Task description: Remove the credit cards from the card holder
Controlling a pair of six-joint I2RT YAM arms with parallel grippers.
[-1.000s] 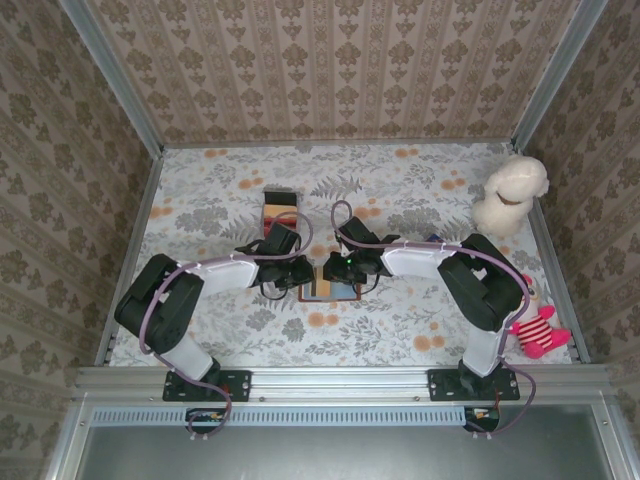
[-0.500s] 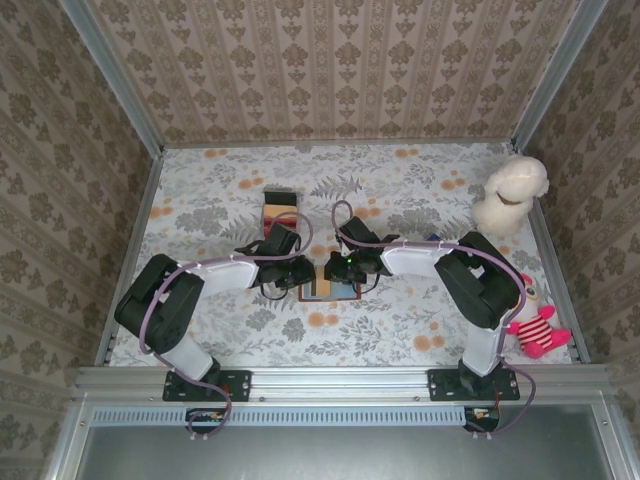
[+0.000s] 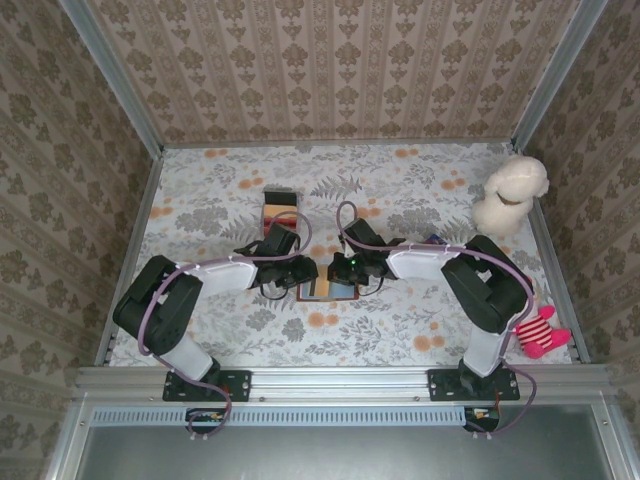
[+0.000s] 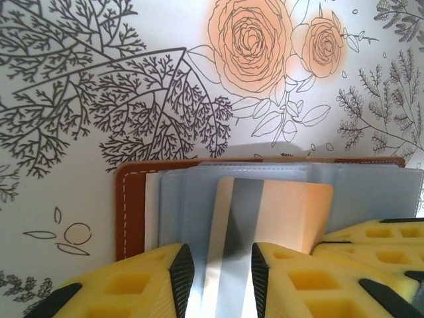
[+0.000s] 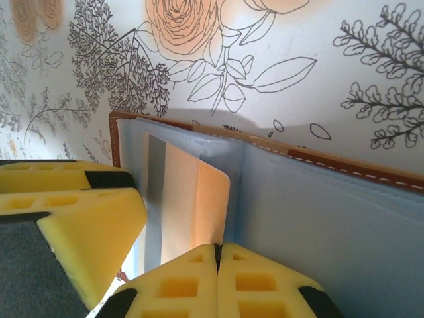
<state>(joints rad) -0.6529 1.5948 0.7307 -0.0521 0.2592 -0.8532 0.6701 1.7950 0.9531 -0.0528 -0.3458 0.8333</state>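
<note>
The holder (image 3: 328, 289) lies open on the desk (image 3: 420, 330) between the two arms, with a tan-orange card (image 4: 285, 212) partly out of its grey-blue pocket. The left jaws stand a little apart above that card, which runs under the gap between them, so they grip nothing. The right jaws are pressed together right at the card's (image 5: 192, 199) long edge. Whether that thin edge is nipped between them or they have closed beside it, I cannot tell. That is the main risk: if the right jaws have shut on air, a pull would leave the card in the pocket. If the edge is caught only at a corner, the card may bend and spring free. With the left jaws spread, nothing seems to pin the holder (image 5: 344, 169), so it could slide or lift along with the card rather than give it up. The yellow fingers of both arms are crowded closely together and could knock into each other.
</note>
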